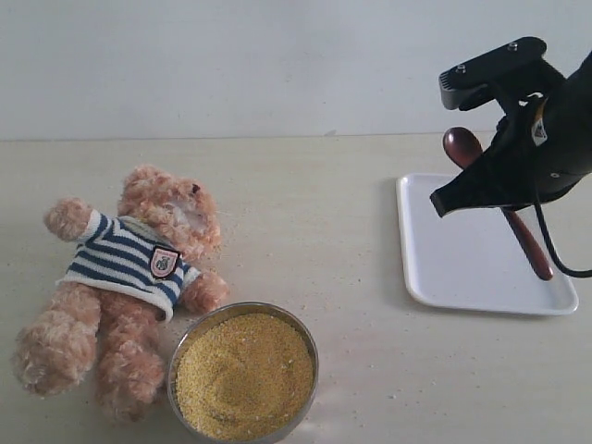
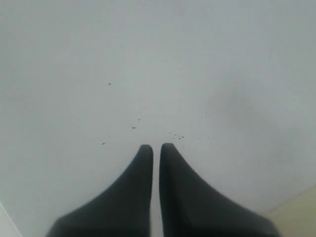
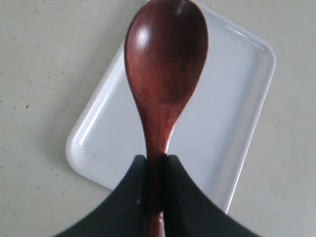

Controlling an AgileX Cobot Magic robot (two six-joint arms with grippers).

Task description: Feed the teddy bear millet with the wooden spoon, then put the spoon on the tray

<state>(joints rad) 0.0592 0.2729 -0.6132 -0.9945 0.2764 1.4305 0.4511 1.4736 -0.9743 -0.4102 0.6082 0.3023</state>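
The teddy bear (image 1: pixel 139 259) lies on its back at the left of the table in its striped shirt. Beside its leg stands a metal bowl (image 1: pixel 311 344) full of millet (image 1: pixel 243 375). The white tray (image 1: pixel 462 268) lies at the right. Over it my right gripper (image 1: pixel 462 196) is shut on the handle of the wooden spoon (image 1: pixel 461 146), which slopes down toward the tray. In the right wrist view the gripper (image 3: pixel 156 159) pinches the spoon (image 3: pixel 165 64) above the tray (image 3: pixel 232 98); the spoon's bowl holds no grain. My left gripper (image 2: pixel 156 147) is shut on nothing over a pale surface.
Loose millet grains are scattered on the table around the bear's head (image 1: pixel 231 227) and near the bowl. A pale wall runs along the table's far edge. The left arm does not show in the exterior view.
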